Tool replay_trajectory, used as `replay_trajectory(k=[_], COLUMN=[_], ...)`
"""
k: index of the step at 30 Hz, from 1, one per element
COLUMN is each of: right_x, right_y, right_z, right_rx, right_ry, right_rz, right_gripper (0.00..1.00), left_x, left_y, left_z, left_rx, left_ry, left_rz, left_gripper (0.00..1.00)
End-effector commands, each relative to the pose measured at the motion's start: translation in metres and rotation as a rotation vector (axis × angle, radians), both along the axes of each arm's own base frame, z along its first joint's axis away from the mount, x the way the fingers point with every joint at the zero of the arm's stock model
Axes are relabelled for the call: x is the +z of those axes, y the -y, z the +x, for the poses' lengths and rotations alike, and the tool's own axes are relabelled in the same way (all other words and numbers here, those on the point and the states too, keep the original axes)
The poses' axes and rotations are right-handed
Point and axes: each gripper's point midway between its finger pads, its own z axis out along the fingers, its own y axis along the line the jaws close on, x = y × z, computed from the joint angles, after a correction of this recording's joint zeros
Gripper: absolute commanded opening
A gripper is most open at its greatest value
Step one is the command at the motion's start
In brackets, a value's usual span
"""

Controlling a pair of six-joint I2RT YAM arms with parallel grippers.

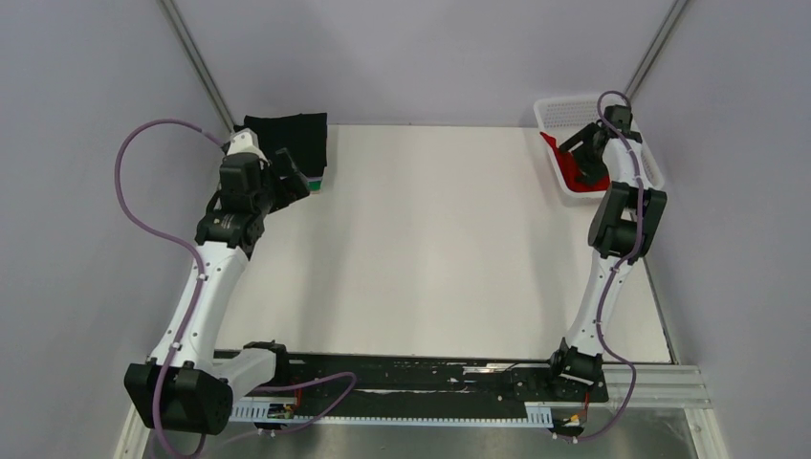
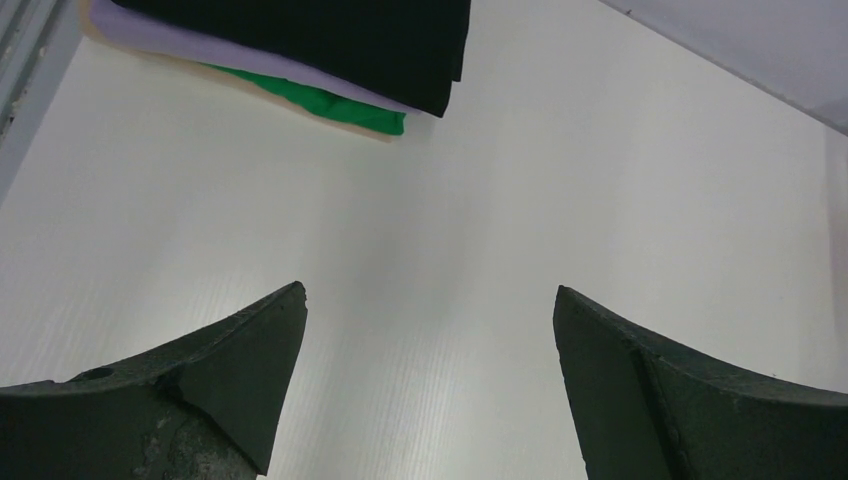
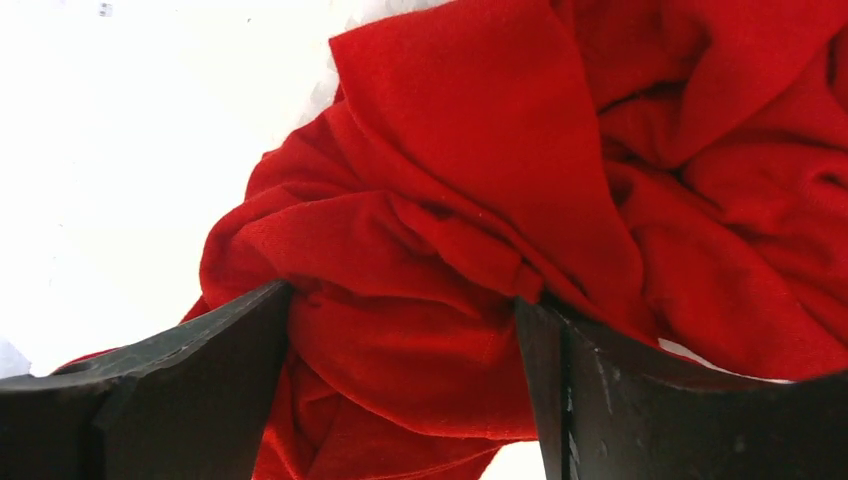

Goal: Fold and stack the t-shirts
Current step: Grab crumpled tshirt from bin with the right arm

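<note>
Starting with the right jaws: they're spread apart and pushed down into the crumpled bright red cloth t-shirt (image 3: 470,200), with a thick ridge of fabric bunched up between the two fingers. Nothing looks pinched yet, so this is read as open and straddling a fold, not a real grip. The placement makes sense. A fat fold gets caught more reliably than a flat layer, and the shirt has to be lifted out before any folding can be done. It's heaped inside the white plastic mesh basket (image 1: 559,113) at the far right corner of the white desk (image 1: 430,249), and the right arm is reached in over the rim.

The left jaws are wide open too, with only bare desk seen between them. They're held high, just short of the stack in the far left corner. The black folded shirt (image 2: 330,35) is on top, the pale lilac folded shirt (image 2: 200,50) is under it, and the green folded shirt (image 2: 340,108) peeks out below. A thin tan edge at the very bottom can't be identified.

The stack is probably tucked into that corner so the middle of the desk can be used for spreading the red one flat. The left arm looks parked to help once it's brought over. Red seems to be the only shirt not yet folded, though the bottom of the basket is hidden.
</note>
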Motion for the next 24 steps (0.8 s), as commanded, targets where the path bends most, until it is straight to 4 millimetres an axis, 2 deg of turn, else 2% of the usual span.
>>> replay_trajectory(k=[1, 3, 6, 8, 9, 10, 13, 16, 18, 21, 22, 24], right_x=[-0.003, -0.001, 0.013, 0.033, 0.047, 0.063, 0.131, 0.207, 0.259, 0.339, 0.371, 0.411], right_y=[-0.010, -0.010, -0.015, -0.017, -0.017, -0.017, -0.009, -0.003, -0.007, -0.037, -0.053, -0.091], right_z=[0.016, 0.022, 0.030, 0.037, 0.040, 0.042, 0.045, 0.035, 0.023, -0.006, -0.022, -0.048], right_rx=[0.035, 0.050, 0.089, 0.128, 0.139, 0.151, 0.164, 0.170, 0.194, 0.317, 0.370, 0.493], right_ry=[0.057, 0.080, 0.139, 0.204, 0.239, 0.275, 0.413, 0.543, 0.639, 0.815, 0.886, 0.986], right_rz=[0.062, 0.061, 0.078, 0.077, 0.064, 0.045, -0.061, -0.178, -0.233, -0.287, -0.308, -0.332], right_gripper=[0.80, 0.69, 0.37, 0.09, 0.01, 0.00, 0.00, 0.00, 0.00, 0.00, 0.00, 0.00], left_x=[0.000, -0.002, -0.002, -0.001, -0.001, 0.001, 0.007, 0.011, 0.014, 0.017, 0.018, 0.020], left_y=[0.004, 0.005, 0.005, 0.005, 0.005, 0.005, 0.004, 0.004, 0.004, 0.005, 0.006, 0.008], left_z=[0.006, 0.005, 0.003, 0.001, 0.000, -0.001, -0.005, -0.008, -0.010, -0.013, -0.012, -0.013], left_rx=[-0.008, -0.012, -0.008, -0.009, -0.008, -0.007, -0.005, -0.005, -0.005, -0.008, -0.011, -0.019], left_ry=[0.002, -0.002, -0.003, -0.001, -0.002, 0.006, 0.023, 0.033, 0.042, 0.056, 0.061, 0.072], left_rz=[-0.025, -0.029, -0.036, -0.037, -0.036, -0.037, -0.036, -0.037, -0.041, -0.050, -0.056, -0.069], left_gripper=[1.00, 1.00, 1.00, 1.00, 1.00, 1.00, 1.00, 1.00, 1.00, 1.00, 1.00, 1.00])
